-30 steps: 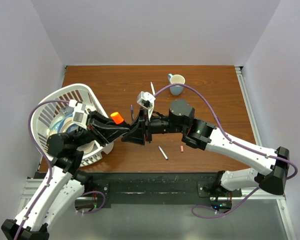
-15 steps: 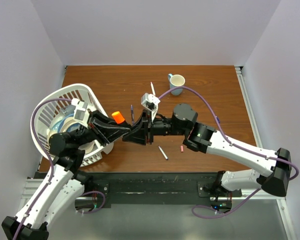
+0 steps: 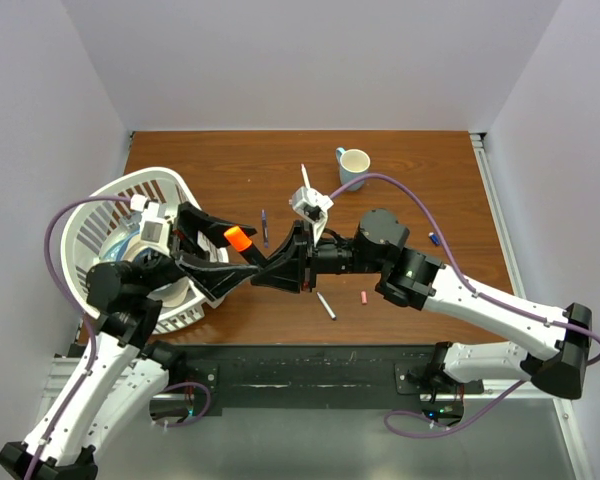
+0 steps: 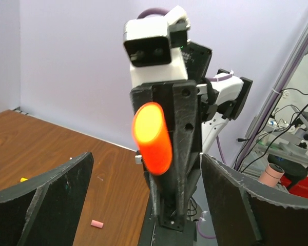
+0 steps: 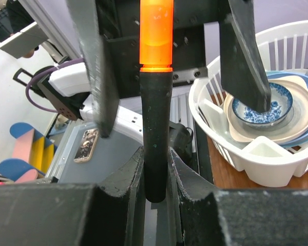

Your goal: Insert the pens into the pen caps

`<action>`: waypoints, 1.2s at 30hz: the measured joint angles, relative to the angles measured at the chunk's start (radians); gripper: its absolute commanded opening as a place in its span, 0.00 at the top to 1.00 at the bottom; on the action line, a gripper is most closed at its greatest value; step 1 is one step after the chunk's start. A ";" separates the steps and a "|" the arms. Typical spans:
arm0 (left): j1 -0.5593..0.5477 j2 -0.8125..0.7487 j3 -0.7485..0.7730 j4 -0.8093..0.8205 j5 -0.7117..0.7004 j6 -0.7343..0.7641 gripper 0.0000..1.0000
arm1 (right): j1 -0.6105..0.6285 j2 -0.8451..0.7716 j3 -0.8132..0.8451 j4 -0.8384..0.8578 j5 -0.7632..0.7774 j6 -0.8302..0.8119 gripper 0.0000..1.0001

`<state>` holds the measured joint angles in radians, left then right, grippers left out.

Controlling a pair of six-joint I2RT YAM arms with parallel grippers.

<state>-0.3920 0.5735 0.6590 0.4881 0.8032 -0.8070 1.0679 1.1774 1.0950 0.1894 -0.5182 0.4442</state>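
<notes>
Looking down from the top camera, one white basket (image 3: 150, 175) stands upright at the left edge of the tabletop (image 3: 420, 190) with stacked crockery (image 3: 120, 250) inside it, and one mug (image 3: 353, 165) stands upright near the far edge, its inside pale. Above the middle of the tabletop the right pincer (image 3: 270, 270) is clamped on the single black highlighter (image 3: 255, 255), whose orange cap (image 3: 238, 238) points toward the left arm. The left pincer (image 3: 245, 250) is spread wide, one finger on each side of that cap and neither touching it. Three pens lie loose on the wood: a white pen (image 3: 304, 176) near the mug, a dark purple pen (image 3: 264, 226) beside the pincers, and a grey pen (image 3: 326, 306) nearer the arms. Two loose caps show, a pink cap (image 3: 363, 297) just right of the grey pen and a blue cap (image 3: 434, 238) well off to the right. From the left wrist, the orange cap faces the lens end on, sticking out clear of the right pincer's dark fingers, with the left fingers (image 4: 46, 200) parted far to either side. The pink cap lies on the wood below, and a yellow cap (image 4: 23, 179) sits at the left. From the right wrist, both fingers (image 5: 128, 189) squeeze the lower part of the black barrel, and the orange cap sits seated on its upper end between the left pincer's parted fingers. Behind, the basket holds one blue-patterned bowl (image 5: 262, 105) resting on a pale plate (image 5: 292, 128), with a blue rim showing beneath it.
</notes>
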 measured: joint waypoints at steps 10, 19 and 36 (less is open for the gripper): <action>0.000 0.000 0.068 -0.024 0.020 0.029 0.14 | 0.001 0.001 0.000 -0.030 -0.002 0.009 1.00; 0.000 0.002 0.086 -0.065 -0.014 0.041 0.16 | 0.001 0.008 -0.004 -0.038 -0.043 0.035 1.00; 0.000 0.018 0.097 -0.047 -0.027 -0.021 0.50 | 0.001 -0.020 -0.058 -0.020 -0.050 0.062 1.00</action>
<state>-0.3920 0.5915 0.7559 0.4416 0.7757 -0.8280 1.0687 1.1572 1.0370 0.1692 -0.5682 0.5060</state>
